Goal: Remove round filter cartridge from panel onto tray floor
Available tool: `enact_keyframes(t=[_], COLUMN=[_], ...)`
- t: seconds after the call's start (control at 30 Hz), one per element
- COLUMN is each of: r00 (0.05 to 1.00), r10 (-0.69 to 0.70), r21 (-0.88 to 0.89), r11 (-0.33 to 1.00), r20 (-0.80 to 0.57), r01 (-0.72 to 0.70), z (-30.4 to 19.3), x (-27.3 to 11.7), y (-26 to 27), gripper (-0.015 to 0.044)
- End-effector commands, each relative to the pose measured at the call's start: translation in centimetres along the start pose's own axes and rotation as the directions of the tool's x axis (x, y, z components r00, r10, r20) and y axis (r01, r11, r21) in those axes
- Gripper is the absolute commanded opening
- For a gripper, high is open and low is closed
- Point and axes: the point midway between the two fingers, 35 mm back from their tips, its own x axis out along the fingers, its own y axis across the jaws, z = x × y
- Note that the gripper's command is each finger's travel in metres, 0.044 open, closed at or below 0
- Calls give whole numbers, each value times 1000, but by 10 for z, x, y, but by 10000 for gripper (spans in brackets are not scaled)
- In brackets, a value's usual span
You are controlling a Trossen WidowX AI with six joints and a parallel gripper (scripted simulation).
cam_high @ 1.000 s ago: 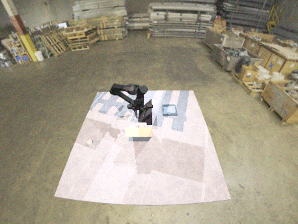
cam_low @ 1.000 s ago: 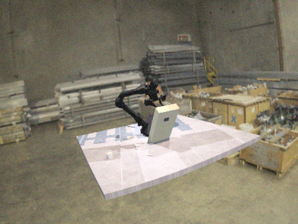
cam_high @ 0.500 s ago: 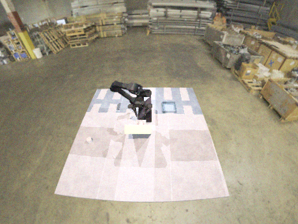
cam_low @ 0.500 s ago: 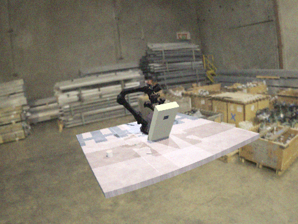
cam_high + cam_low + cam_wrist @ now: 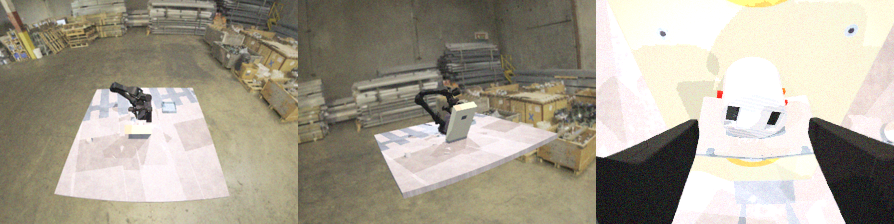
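Note:
The white round filter cartridge (image 5: 752,85) is out of the panel's round opening. In the wrist view it rests on a small pale ledge (image 5: 712,142) at the panel's front, its face with two dark slots turned toward the camera. Small red marks show at its sides. The service panel (image 5: 140,129) (image 5: 459,127) (image 5: 816,60) stands tilted. My gripper (image 5: 753,126) is open and empty, one black finger on each side of the cartridge in the picture, with gaps to both. Whether the fingertips reach its depth is unclear. The blue tray (image 5: 169,107) lies to the right of the arm in the top view.
The opening's yellow ring (image 5: 758,2) is cut off at the top of the wrist view. Two small dark screws flank the panel face. A small white cylinder (image 5: 89,140) (image 5: 407,154) stands on the table away from the panel. The arm's base is close behind the panel.

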Motion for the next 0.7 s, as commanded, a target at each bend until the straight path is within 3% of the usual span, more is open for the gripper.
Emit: enact_keyframes(t=[0.0,0.67], r00=[1000,1000], r10=[3,-1], r21=[-2,-1], r11=[1000,1000], r20=[-5,-3], r01=[-3,1], z=[-1,-1], x=[7,38], y=[0,-1], gripper=[305,305])
